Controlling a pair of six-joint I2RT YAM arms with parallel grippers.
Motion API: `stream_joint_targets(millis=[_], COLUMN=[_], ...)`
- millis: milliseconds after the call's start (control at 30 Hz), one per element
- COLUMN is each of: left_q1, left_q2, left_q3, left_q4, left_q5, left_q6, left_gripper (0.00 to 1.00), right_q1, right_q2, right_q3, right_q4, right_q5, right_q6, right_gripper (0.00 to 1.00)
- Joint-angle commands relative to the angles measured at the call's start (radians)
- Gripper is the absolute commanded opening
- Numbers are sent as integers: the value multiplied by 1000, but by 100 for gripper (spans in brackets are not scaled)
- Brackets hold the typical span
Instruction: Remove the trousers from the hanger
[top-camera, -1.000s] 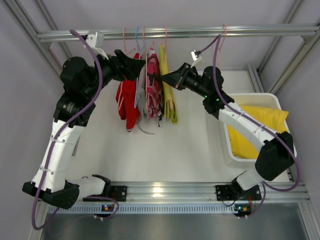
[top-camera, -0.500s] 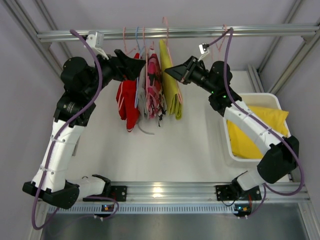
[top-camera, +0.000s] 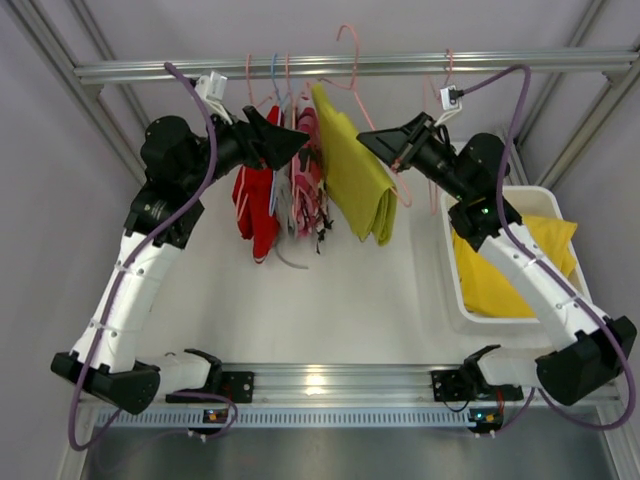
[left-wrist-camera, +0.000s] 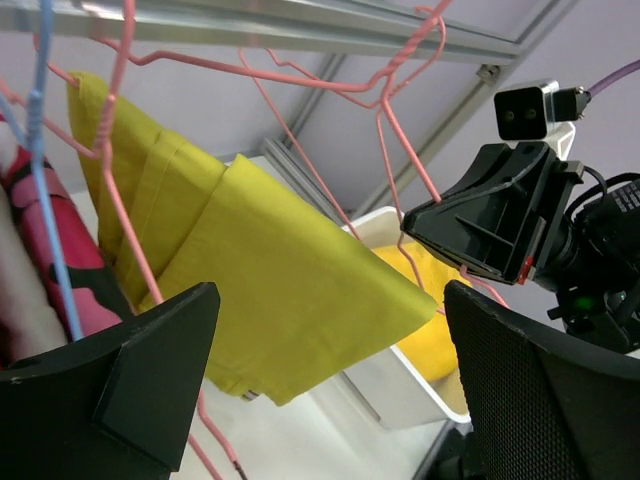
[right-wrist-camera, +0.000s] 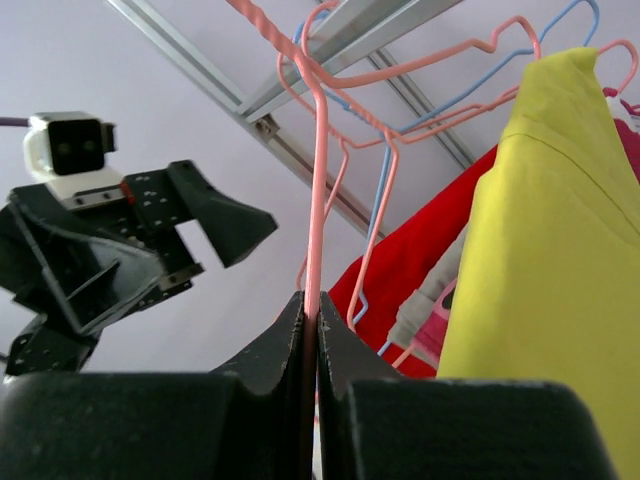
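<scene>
The duller yellow-green folded cloth trousers (top-camera: 362, 182) hang over the lower bar of a thin pink wire hanger (top-camera: 347, 38), just below the aluminium rail (top-camera: 520, 62) at the far side of the table (top-camera: 340, 300). The cloth is smooth, doubled in several layers with straight edges, and it hangs on a slant, with its lower end toward the right. The right hand (right-wrist-camera: 311, 316) is fully closed and pinches one wire of this pink hanger between its two black fingers, near the twisted neck. In the top view the hook shows above the rail, and I cannot tell if it rests on it. The left hand (top-camera: 284, 126) is spread as wide as it goes and holds nothing. It is up near the rail on the other side, and in its own camera the trousers show between its two fingers. The second trousers, bright yellow soft cloth (top-camera: 500, 285), lie crumpled inside the white plastic bin (top-camera: 449, 290) on the table, under the right arm. Just left of the hanging trousers are a pink patterned garment (top-camera: 306, 178) and a red garment (top-camera: 254, 198), close together on their own hangers, one of them a blue wire hanger (left-wrist-camera: 47, 210). They crowd the space around the left hand. One more pink wire hanger (top-camera: 447, 68) is on the rail, behind the right arm.
</scene>
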Motion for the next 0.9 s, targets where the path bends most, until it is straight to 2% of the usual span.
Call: stream_joint_targets(millis=[0, 267, 367, 500, 633, 867], left_q1=[2, -20, -93, -159, -218, -323], left_q2=[11, 37, 40, 72, 141, 250], left_q3=[-40, -120, -142, -148, -123, 5], left_q4=[134, 275, 329, 327, 323, 289], left_q5=[107, 180, 150, 87, 22, -36], left_q6=[-98, -299, -307, -321, -333, -298], left_gripper=[98, 97, 93, 83, 67, 55], right_q1=[-3, -3, -3, -1, 3, 17], right_q2=[-125, -241, -264, -286, -303, -317], right_q3=[-21, -130, -159, -177, -190, -200], right_q4=[161, 110, 96, 78, 66, 55], right_q5=[11, 36, 40, 46, 48, 46], right_q6=[8, 17, 29, 40, 40, 31], right_gripper=[0, 0, 0, 0, 0, 0])
